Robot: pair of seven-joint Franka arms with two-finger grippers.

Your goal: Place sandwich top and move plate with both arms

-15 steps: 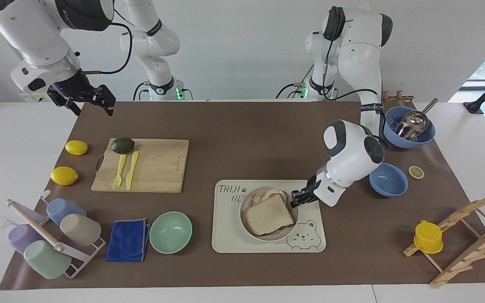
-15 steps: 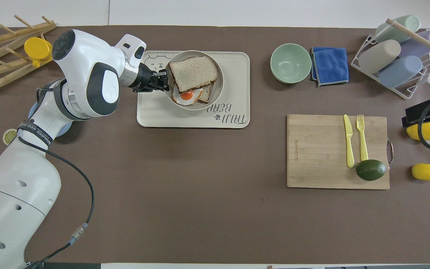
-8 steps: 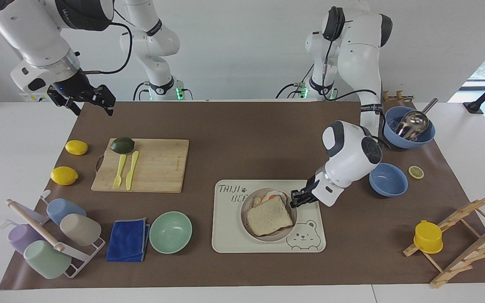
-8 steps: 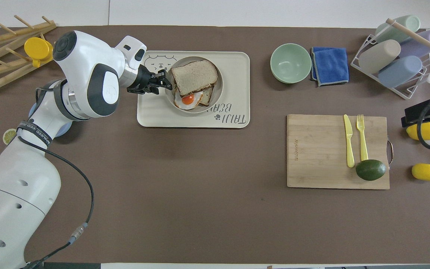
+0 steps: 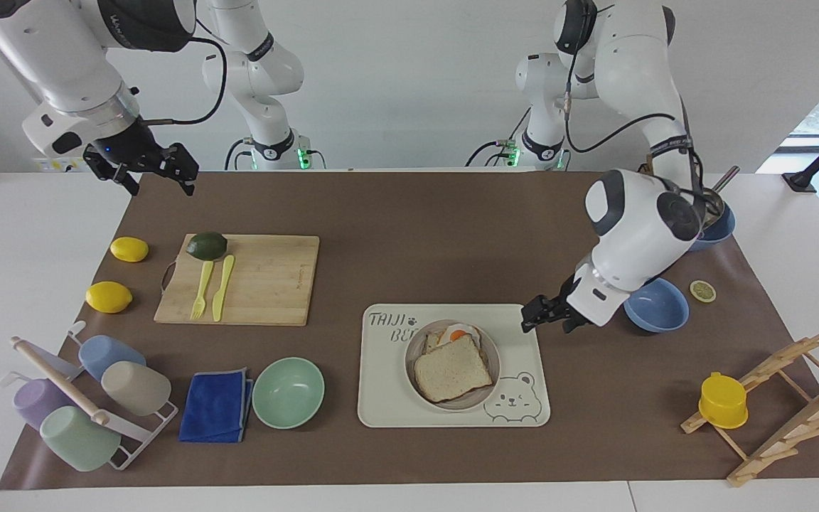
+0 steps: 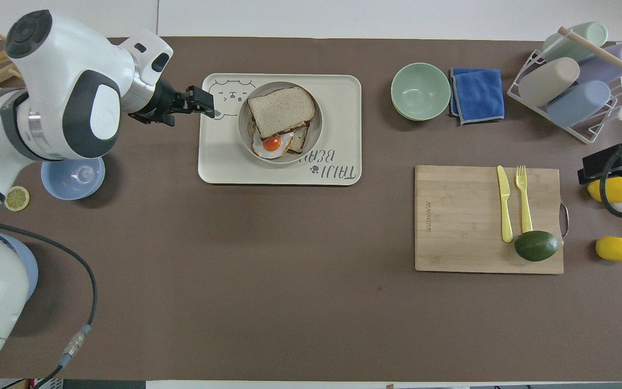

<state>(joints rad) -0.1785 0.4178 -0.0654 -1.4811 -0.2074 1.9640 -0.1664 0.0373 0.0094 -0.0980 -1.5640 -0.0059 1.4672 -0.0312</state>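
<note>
right gripper (image 5: 158, 183) hanging over the corner of the brown mat (image 5: 409, 213) at the right arm's end, close to the robots. prongs spread, gripping nothing; this arm is waiting.

left gripper (image 5: 534, 318) hovering over the tray (image 5: 381, 409) at its edge toward the left arm's end, near the plate (image 5: 410, 355) but apart from it. prongs spread.

plate sitting on the tray, farther from the robots than both grippers. sandwich top (image 5: 452, 368) lying on the plate, skewed over the egg slice (image 5: 459, 332), with egg peeking out on the robots' side.

risk, as i am judging it: the top is sitting off-centre, so an uneven two-arm lift could tip the plate and slide the bread off. the shallow rim is offering little to pinch.

mat lying flat on a white table (image 5: 25, 284); plain white wall (image 5: 409, 85) standing at the robots' end.
</note>
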